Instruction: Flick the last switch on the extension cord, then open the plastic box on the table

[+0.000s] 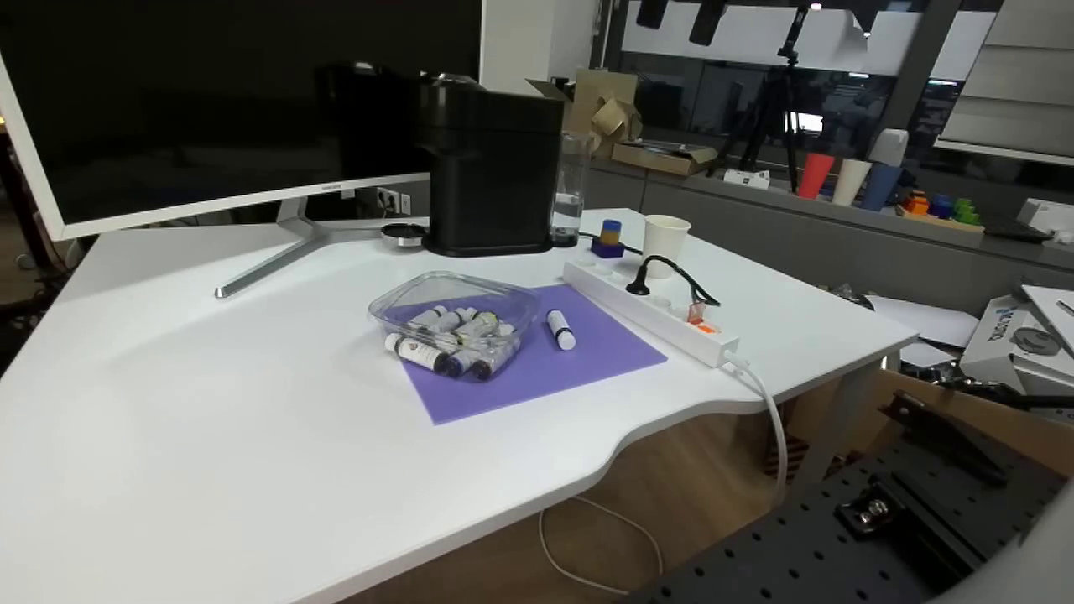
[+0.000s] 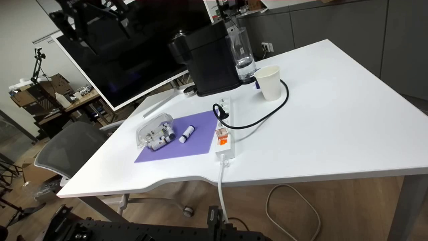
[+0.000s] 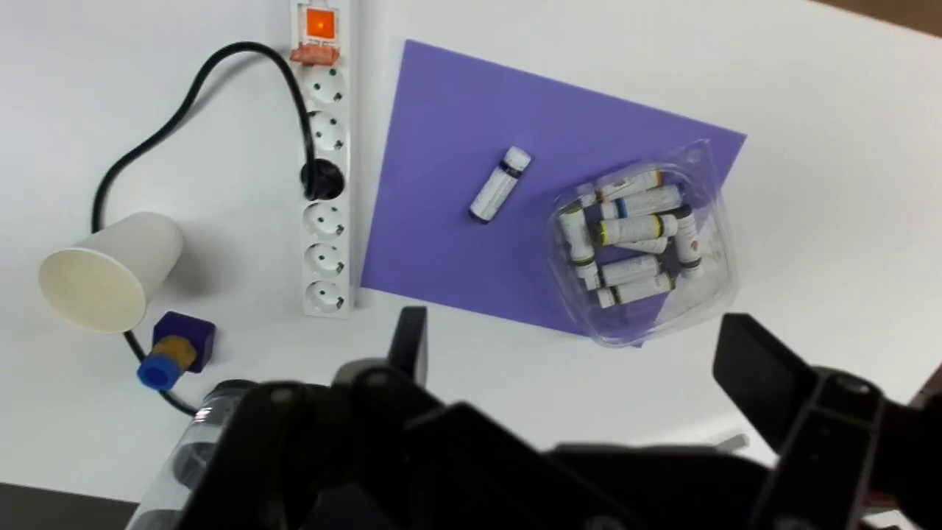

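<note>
The extension cord (image 1: 642, 317) is a long white strip on the white table (image 1: 252, 419). It also shows in an exterior view (image 2: 228, 147) and the wrist view (image 3: 324, 239). An orange switch (image 3: 320, 23) glows near its cable end, with a clear orange flap (image 3: 315, 54) beside it. A black plug sits in one socket. The clear plastic box (image 3: 695, 298) holds several white tubes and lies partly on the purple sheet; I cannot tell whether its lid is shut. My gripper (image 3: 575, 357) is open and empty, above the table. In an exterior view it hangs high (image 2: 110, 43), before the monitor.
A loose white tube (image 3: 500, 185) lies on the purple sheet (image 3: 456, 235) between strip and box. A paper cup (image 3: 147, 243), a black cable and stacked blocks (image 3: 176, 346) stand beside the strip. A tall black machine (image 1: 495, 168), a clear tank (image 1: 568, 197) and the monitor (image 1: 210, 109) stand behind.
</note>
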Robot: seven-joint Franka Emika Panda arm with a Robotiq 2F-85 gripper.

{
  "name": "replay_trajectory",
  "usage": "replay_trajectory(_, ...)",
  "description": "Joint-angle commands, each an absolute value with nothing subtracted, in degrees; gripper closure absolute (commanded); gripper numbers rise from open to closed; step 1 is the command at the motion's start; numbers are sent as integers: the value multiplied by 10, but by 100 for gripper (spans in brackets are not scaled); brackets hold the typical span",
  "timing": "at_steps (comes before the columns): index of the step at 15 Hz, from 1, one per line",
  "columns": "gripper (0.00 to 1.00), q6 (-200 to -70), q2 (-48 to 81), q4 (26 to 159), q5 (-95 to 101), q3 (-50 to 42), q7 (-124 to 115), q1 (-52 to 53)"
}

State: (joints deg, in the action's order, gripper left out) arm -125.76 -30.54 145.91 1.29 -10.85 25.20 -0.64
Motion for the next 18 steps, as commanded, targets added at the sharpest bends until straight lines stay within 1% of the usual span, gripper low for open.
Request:
replay_trajectory(1,0,-1341,-262,1471,54,-106,208,-48)
replay_trajectory(5,0,-1385,-185,1466,77,-112,166,-92)
replay_trajectory(12,0,-1367,-72,1456,64,-124,123,-122)
replay_trajectory(18,0,-1403,32,1430,75,-138,197,-131)
